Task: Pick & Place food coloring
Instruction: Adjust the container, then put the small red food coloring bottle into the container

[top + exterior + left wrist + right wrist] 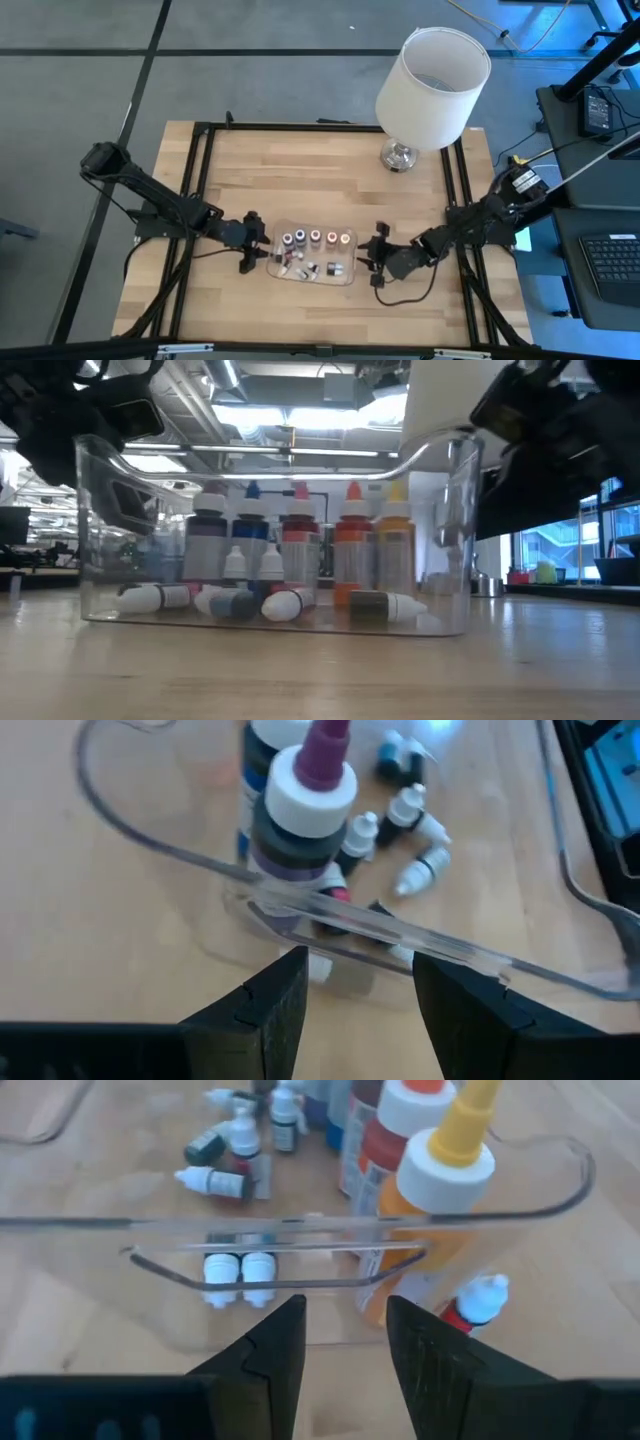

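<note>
Red, orange and dark food coloring with white caps, in a clear tray on pale wood.

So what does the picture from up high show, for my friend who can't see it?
A clear plastic tray of food coloring bottles sits on a wooden table, with the left gripper at one end and the right gripper at the other. A white lamp stands behind.

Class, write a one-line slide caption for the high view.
Both claws, left and right, flank a clear tray of food coloring.
</note>
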Tool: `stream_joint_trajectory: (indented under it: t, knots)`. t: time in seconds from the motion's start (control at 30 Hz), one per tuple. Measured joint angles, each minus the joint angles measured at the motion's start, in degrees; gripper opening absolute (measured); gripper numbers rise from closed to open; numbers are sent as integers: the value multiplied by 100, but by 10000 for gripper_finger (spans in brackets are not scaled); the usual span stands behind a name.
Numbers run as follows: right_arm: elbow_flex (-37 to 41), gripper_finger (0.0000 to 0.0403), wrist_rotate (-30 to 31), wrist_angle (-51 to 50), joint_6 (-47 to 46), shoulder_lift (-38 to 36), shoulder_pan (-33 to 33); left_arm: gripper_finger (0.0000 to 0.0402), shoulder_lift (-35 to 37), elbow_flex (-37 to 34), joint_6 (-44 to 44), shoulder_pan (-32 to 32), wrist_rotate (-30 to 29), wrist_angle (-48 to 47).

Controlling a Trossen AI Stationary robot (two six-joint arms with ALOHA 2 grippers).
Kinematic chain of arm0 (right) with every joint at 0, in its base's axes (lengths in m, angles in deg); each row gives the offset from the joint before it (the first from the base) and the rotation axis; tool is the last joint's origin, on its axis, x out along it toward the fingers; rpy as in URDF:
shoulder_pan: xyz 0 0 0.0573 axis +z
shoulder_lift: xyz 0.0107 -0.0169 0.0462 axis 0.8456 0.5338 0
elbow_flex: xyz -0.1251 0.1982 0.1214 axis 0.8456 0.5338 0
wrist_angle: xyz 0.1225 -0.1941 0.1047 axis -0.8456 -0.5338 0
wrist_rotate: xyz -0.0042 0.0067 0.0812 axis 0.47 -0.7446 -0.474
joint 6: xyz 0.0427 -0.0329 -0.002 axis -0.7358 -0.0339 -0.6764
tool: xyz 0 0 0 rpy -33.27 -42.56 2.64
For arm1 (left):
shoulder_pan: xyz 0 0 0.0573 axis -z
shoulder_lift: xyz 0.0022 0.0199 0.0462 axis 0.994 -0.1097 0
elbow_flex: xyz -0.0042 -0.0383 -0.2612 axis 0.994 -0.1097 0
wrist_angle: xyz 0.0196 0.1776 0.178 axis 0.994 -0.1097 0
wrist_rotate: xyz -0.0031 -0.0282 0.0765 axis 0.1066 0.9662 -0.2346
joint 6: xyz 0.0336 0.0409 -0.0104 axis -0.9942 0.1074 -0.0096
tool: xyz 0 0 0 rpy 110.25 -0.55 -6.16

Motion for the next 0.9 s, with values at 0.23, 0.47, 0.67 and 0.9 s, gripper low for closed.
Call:
stream_joint_trajectory:
  t: [0.23,0.47,0.67,0.9]
  knots:
    - [0,145,-651,81,299,-2,-489,177,9,0,456,350,-117,-133]
    - [-2,145,-886,-200,244,-109,-504,178,254,9,809,447,-404,-945]
    - [-7,145,-1019,-1405,-93,-931,-311,180,952,1,878,492,-599,-1386]
    - [352,145,16,-2457,108,-2648,368,178,2136,1,238,1172,-2531,-1760]
